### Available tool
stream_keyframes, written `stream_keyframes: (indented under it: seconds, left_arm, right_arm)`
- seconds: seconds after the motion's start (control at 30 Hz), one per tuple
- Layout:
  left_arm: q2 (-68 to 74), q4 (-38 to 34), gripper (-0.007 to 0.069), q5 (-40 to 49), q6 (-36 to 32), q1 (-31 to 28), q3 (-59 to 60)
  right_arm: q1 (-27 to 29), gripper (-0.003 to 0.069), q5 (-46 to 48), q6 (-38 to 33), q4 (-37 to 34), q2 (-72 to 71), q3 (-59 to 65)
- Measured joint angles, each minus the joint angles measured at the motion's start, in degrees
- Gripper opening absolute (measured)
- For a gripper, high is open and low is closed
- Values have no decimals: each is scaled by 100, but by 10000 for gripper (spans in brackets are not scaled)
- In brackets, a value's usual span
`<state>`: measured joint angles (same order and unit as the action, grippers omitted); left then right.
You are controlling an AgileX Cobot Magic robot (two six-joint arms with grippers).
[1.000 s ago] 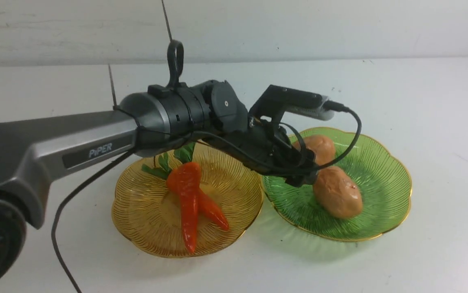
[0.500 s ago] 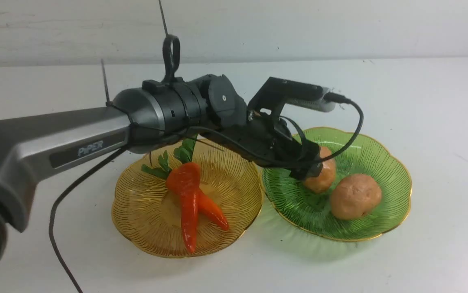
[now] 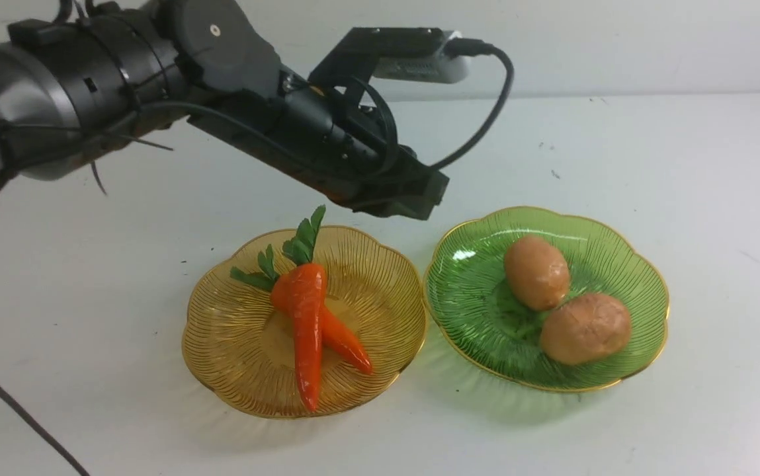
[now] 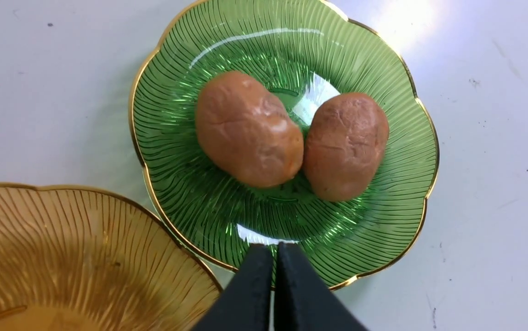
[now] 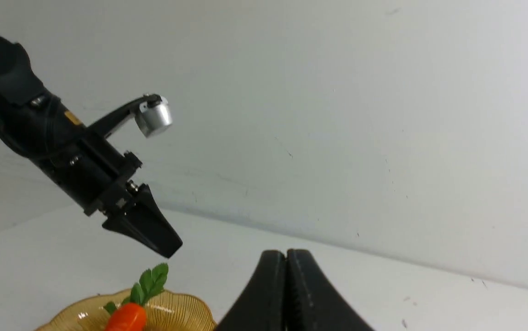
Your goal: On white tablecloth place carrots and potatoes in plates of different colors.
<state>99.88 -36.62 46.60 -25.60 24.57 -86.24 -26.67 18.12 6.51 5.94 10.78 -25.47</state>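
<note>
Hovering in the front view, the left pincer point(image 3: 419, 198) hung above the white tablecloth point(image 3: 684, 165) covering the surface point(image 3: 75, 284). It was behind the gap between the amber plate point(image 3: 221, 337) and the green plate point(image 3: 472, 317), its jaws narrow and pressed together on nothing. Both plates lay toward the near edge, amber on the left side and green on the right, their gold rims just beside each other. The two carrots point(image 3: 308, 330) lay crossed in the amber plate, leafy tops toward the far edge. The two potatoes point(image 3: 537, 271) sat in the green plate, touching each other.

From the left wrist view, the black fingertips point(image 4: 252, 285) were shut flat against each other over the green plate's rim. Both potatoes lay side by side in that plate's middle, and part of the amber plate showed beside it.

From the right wrist view, the right pincer point(image 5: 286, 294) was likewise narrow, jaws closed together and empty, facing the pale wall point(image 5: 360, 115) beyond the surface. Ahead of it the left pincer hung in the air, with the amber plate and one carrot's green top showing below it.
</note>
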Motion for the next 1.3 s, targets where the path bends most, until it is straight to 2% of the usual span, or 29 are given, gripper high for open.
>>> stream_keyframes:
  seconds: [0.7,1.3]
  left_arm:
    - [0,202,-3,563,0,0,0]
    - [-124,1266,-3,695,22,0,0]
  right_arm:
    - [72,-15,-22,0,-11,-211,378]
    - [1921,-15,267,0,-322,-1134,2571]
